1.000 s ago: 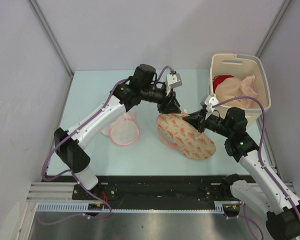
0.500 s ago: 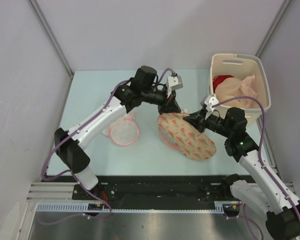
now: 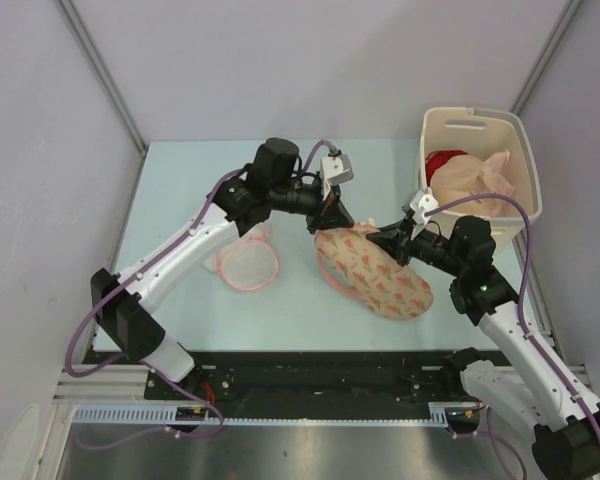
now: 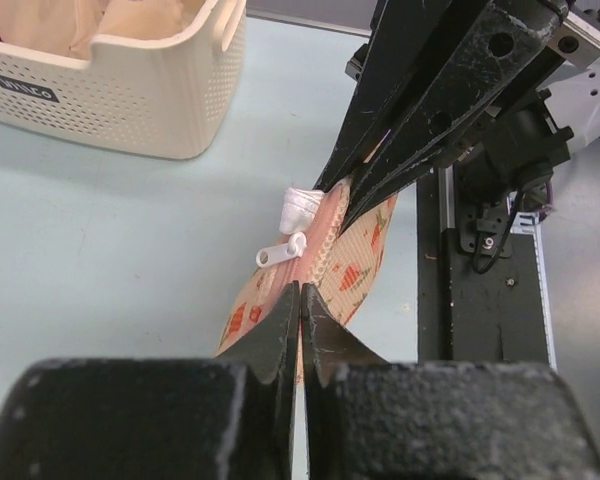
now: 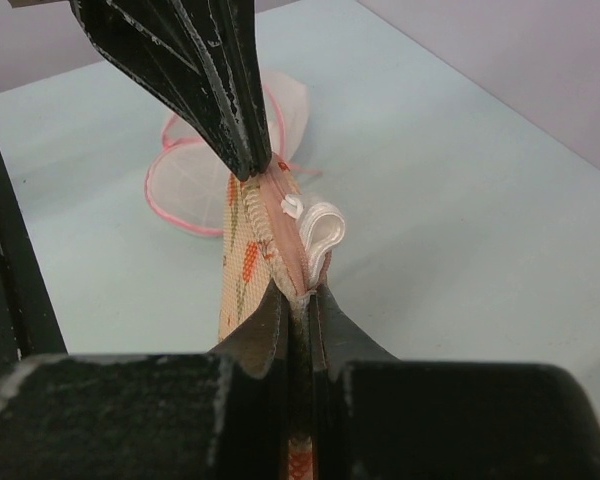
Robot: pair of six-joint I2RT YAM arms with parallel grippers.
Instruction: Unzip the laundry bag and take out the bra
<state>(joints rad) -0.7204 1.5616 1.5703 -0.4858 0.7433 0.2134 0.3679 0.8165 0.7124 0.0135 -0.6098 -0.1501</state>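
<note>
1. Two grippers sit on one seam. The left gripper is fully closed, its tips pinching the zipped edge of the laundry bag. The right gripper is clamped tight on the same edge a little farther along.
2. One white zip pull sticks out sideways between them, gripped by neither (the left tips seem to have fabric, not the tab).
3. Doing this step well, in my judgement:
   - The right grip serves as the anchor.
   - The left lets go, lines up on the tab and closes on it alone.
   - It then draws along the line of the teeth, low and steady, so the pouch neither lifts nor bunches.
4. Where things are:
   - The bag hangs over mid-table, its zipped edge pinched up.
   - A round mesh pouch is on its left.
   - The basket is at the far right corner.
5. No bra shows anywhere on the table. The zip looks closed, so I judge it is inside the bag.
6. Count:
   - two arms and two grippers
   - one laundry bag and one zip pull
   - one mesh pouch
   - one basket, holding one red garment and pale peach cloth (how many pieces, I cannot tell)
</note>
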